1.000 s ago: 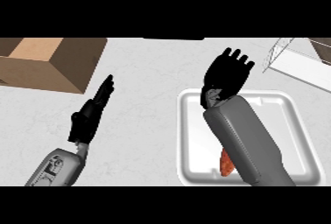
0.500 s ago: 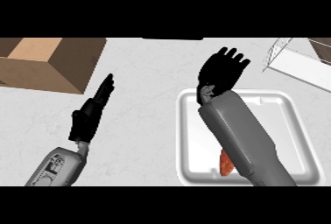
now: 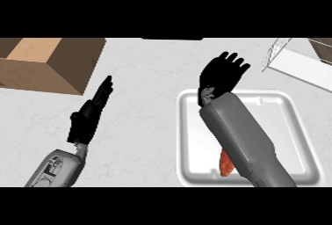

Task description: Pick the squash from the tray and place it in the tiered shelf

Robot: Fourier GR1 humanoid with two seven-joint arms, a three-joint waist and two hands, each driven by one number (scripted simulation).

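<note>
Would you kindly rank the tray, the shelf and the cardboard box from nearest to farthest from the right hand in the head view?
From the right hand:
1. Tray, just below it.
2. Shelf, at the upper right.
3. Cardboard box, far across at the upper left.

Off to my upper left I see a brown cardboard box [image 3: 48,61] with a lighter tan panel on its top, sitting on the pale, faintly marbled white counter top [image 3: 142,79]; its far side runs out of view, and bare counter lies all along its near edge
</note>
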